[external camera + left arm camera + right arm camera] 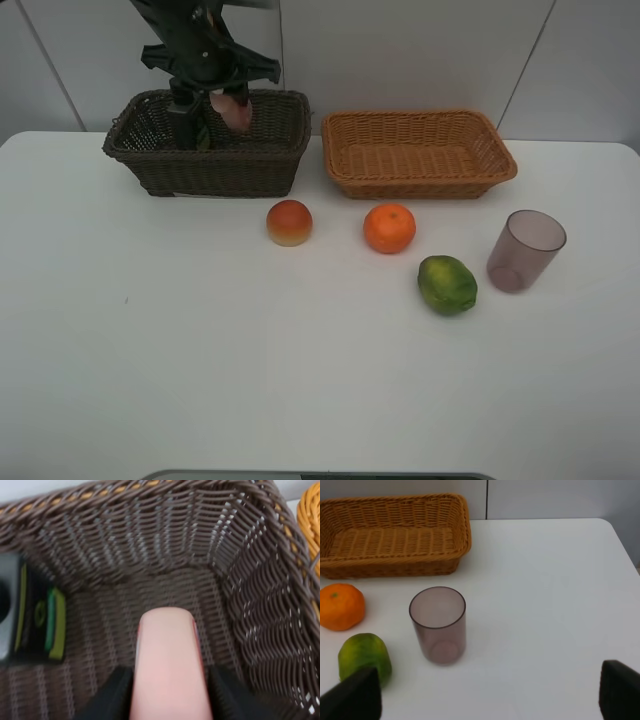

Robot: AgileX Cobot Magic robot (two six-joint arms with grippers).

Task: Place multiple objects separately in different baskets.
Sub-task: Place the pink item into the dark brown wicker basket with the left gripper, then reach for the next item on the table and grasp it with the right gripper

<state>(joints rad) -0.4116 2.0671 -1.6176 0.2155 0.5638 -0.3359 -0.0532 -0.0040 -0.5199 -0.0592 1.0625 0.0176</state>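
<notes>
My left gripper (226,108) hangs over the dark brown basket (215,175), shut on the pink bottle (234,112). In the left wrist view the pink bottle (169,660) sits between the fingers (116,696) above the basket floor (150,587). The dark green pump bottle (42,617) stands inside at one side. A red-yellow peach-like fruit (289,222), an orange (389,228), a green citrus fruit (447,285) and a purple cup (526,250) stand on the table. The light tan basket (430,185) holds nothing. My right gripper (485,700) is open and empty, near the cup (438,625).
The right wrist view also shows the tan basket (462,527), the orange (340,606) and the green citrus fruit (365,655). The white table (250,380) ends at a wall behind the baskets. The two baskets stand side by side at the back.
</notes>
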